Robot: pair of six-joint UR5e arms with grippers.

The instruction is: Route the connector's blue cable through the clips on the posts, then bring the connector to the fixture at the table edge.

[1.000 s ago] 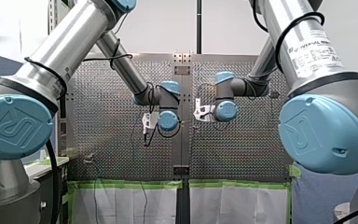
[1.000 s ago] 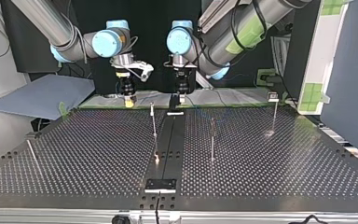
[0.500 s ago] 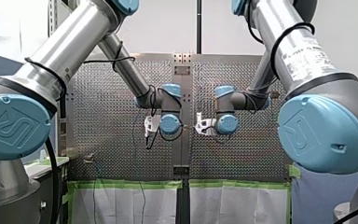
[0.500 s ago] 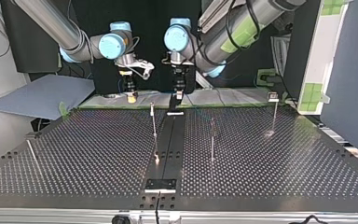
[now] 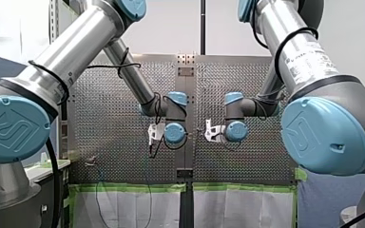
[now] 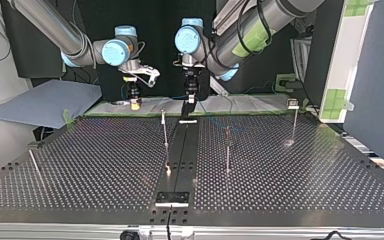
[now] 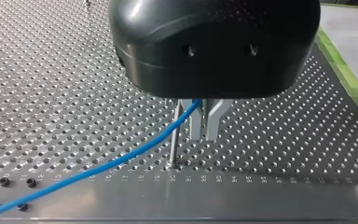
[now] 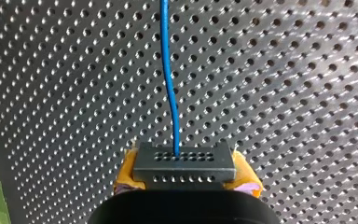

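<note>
My right pincer [image 8: 185,173] is pinching the connector [image 8: 185,161] while my left pincer [image 7: 204,128] is pinching its blue cable [image 7: 121,156] by a post [image 7: 174,144], probably needing careful lining-up with the clip next.

Perforated table [image 7: 51,70]: bright, reflective metal. Blue cable [image 7: 93,171]: smooth, glossy sheath. Connector [image 8: 184,162]: matt dark plastic. My left gripper [image 7: 204,136]: glossy black housing, bare metal fingers [image 7: 196,126].

Two claws: my left claw [image 7: 204,134], my right claw [image 8: 186,179]. One connector [image 8: 184,162], one blue cable [image 8: 168,84]. Three upright posts [image 6: 165,129] [image 6: 227,150] [image 6: 294,122], one leaning rod [image 6: 34,164], one counter [image 6: 305,175].
</note>
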